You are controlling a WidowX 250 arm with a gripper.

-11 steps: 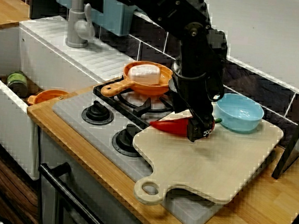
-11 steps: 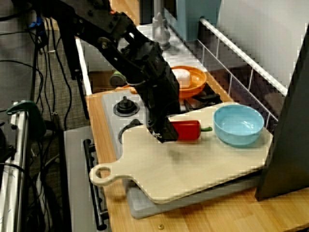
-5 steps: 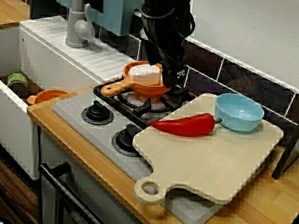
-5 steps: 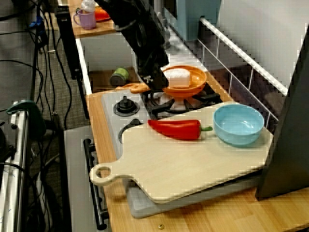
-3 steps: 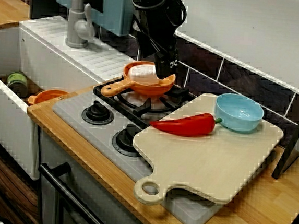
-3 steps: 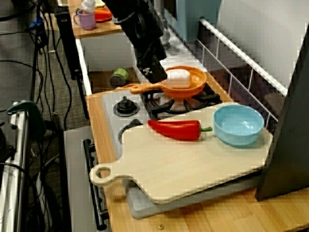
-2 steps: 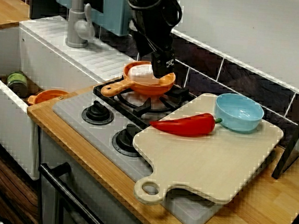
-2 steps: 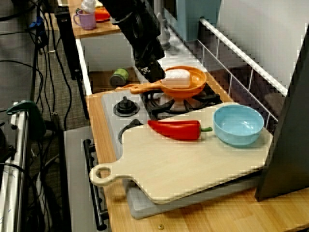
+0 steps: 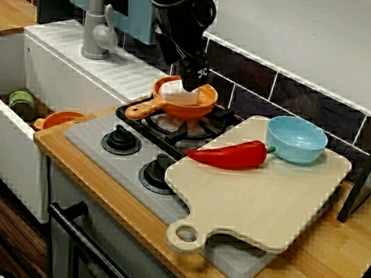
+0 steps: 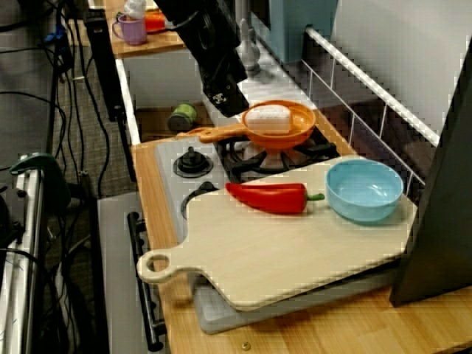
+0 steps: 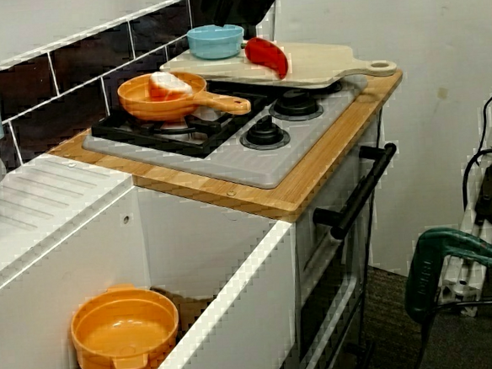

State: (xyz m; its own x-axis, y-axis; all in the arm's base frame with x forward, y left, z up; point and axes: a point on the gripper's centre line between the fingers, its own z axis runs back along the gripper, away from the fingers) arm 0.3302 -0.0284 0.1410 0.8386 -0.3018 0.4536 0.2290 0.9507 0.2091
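Hand (image 9: 194, 80): had left the red pepper (image 9: 229, 154), hung over the orange pan (image 9: 204, 108); spread or pressed, I couldn't tell.
Orange pan: far side of the stove (image 9: 94, 137), white lump (image 9: 175, 91) inside.
Care: clearing its rim mattered, I judged.

Hand (image 9: 192, 82): jaw state unreadable; arm (image 9: 181, 15) cut by top edge. White block (image 9: 174, 90): pt. hidden behind hand.

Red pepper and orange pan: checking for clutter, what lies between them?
Only the black burner grate and the rim of the cutting board lie between red pepper and orange pan, clearest in the side view.
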